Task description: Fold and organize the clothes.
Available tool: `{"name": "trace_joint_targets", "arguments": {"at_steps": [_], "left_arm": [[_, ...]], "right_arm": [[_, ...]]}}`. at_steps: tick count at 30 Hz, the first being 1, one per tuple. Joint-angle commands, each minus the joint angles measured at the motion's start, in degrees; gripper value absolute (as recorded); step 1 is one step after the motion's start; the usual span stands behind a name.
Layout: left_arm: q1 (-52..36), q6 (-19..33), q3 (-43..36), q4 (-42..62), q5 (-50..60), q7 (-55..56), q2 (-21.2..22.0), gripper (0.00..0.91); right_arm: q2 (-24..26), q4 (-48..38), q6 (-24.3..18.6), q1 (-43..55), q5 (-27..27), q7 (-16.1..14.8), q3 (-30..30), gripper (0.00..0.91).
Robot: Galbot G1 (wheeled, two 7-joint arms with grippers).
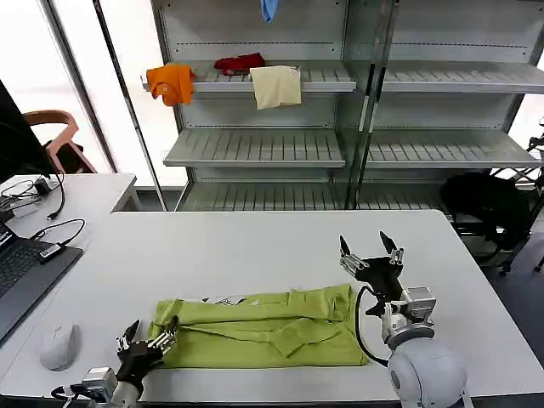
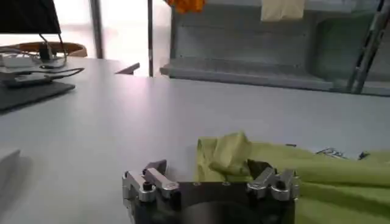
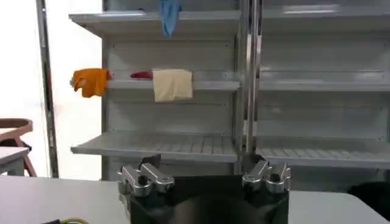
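T-shirt [image 1: 263, 330] flat on table [image 1: 255, 246], btwn left gripper [image 1: 150, 338] & right gripper [image 1: 371, 248], both jaws spread, empty.

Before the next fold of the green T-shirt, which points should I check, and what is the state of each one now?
1. Green T-shirt lies on the white table, already folded into a long band: ok.
2. Left claw is at the shirt's left end, open: ok.
3. Left claw has cloth between its fingers: cannot tell.
4. Right claw is open, raised beside the shirt's right end, holding nothing: ok.
5. Shirt lies flat: not ok, the left end is bunched up.
6. Computer mouse lies apart from the shirt: ok.
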State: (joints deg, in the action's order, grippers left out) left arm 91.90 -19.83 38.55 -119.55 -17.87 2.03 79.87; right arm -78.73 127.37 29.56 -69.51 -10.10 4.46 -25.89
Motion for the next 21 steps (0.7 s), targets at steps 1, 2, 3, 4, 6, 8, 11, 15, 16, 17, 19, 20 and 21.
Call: {"name": "trace_joint_targets", "arguments": {"at_steps": [1,2,3,4,6,8,11,15,16,17,19,20,21], "left_arm": [[0.62,2.29,-0.65,1.38,0.19,0.14,0.70,0.000],[0.64,2.44,-0.72,1.38,0.19,0.05,0.68,0.000],[0.64,2.61,-0.82,1.40,0.20,0.00,0.67,0.000],[0.63,2.84,-0.86,1.47,0.28,-0.30,0.75,0.000],[0.58,3.27,-1.18,1.61,0.30,-0.13,0.77,0.000],[0.56,4.13,-1.29,1.74,0.54,-0.31,0.96,0.000],[0.55,5.24,-1.48,1.64,0.66,-0.47,0.94,0.000],[0.44,6.21,-1.49,1.16,1.28,-0.77,0.99,0.000],[0.48,6.81,-1.43,0.88,1.57,-0.95,1.06,0.000],[0.50,7.34,-1.39,0.79,1.89,-0.96,1.09,0.000],[0.49,8.85,-0.65,-0.01,2.08,-1.14,0.99,0.000],[0.48,9.41,-0.24,-0.44,2.14,-1.13,0.95,0.000],[0.44,10.07,0.42,-1.15,2.18,-1.24,0.88,0.000]], "right_arm": [[-0.03,-0.37,-0.28,0.54,-0.25,-0.18,-0.19,0.907],[-0.04,-0.44,-0.29,0.55,-0.23,-0.18,-0.20,0.907],[-0.02,-0.54,-0.29,0.60,-0.19,-0.15,-0.19,0.907],[-0.03,-0.61,-0.30,0.60,-0.17,-0.21,-0.18,0.907],[-0.01,-0.64,-0.28,0.56,-0.09,-0.27,-0.14,0.907],[-0.02,-0.66,-0.32,0.43,0.06,-0.61,-0.11,0.907],[-0.02,-0.68,-0.32,0.27,0.40,-1.04,-0.08,0.907],[-0.04,-0.84,-0.25,0.16,0.63,-1.23,-0.10,0.907],[-0.04,-0.87,-0.21,0.06,0.81,-1.29,-0.17,0.907],[-0.06,-0.89,-0.22,0.03,0.84,-1.32,-0.18,0.907],[-0.03,-0.88,-0.20,-0.08,0.87,-1.47,-0.15,0.907],[-0.02,-0.88,-0.20,-0.13,0.94,-1.57,-0.18,0.907],[-0.05,-0.88,-0.21,-0.22,1.06,-1.69,-0.25,0.907]]}}
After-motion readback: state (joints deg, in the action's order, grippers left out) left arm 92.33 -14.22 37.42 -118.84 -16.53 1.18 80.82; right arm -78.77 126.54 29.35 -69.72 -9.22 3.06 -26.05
